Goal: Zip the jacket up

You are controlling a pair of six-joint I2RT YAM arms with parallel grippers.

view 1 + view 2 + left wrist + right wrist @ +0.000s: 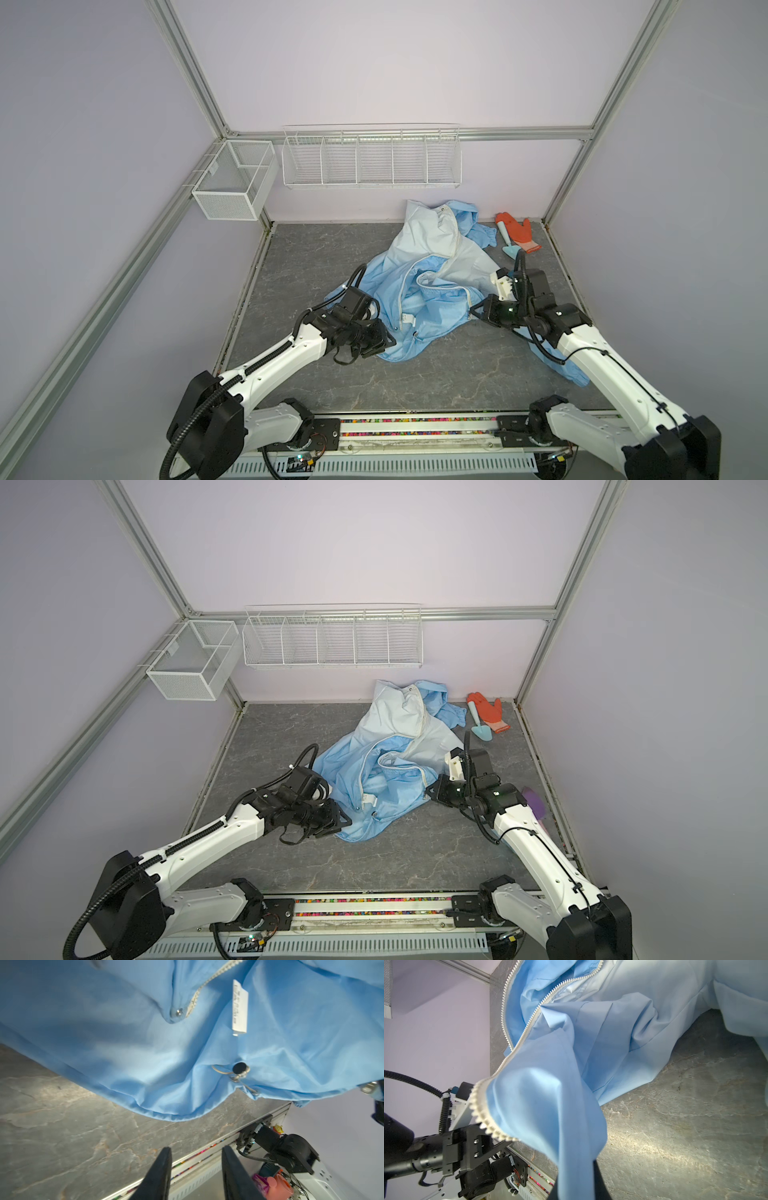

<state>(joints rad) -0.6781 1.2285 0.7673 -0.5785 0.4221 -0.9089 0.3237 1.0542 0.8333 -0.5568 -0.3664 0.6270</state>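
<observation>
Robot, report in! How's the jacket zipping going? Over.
Left claw open, empty. Right claw shut on jacket edge. Zipper undone, jacket crumpled. Nothing blocking.

Pale lilac walls (374,62), aluminium frame (191,70), grey marbled tabletop (324,257), white wire rack (371,158), mesh basket (232,183) on left wall.

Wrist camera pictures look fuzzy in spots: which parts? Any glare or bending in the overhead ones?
Left wrist view: the jacket is soft, its white label print unreadable. Right wrist view: the nearest zipper teeth blur, and a pale sheen lies on the table. In both top views: even light, faint shadows, frame posts splaying outward.
</observation>
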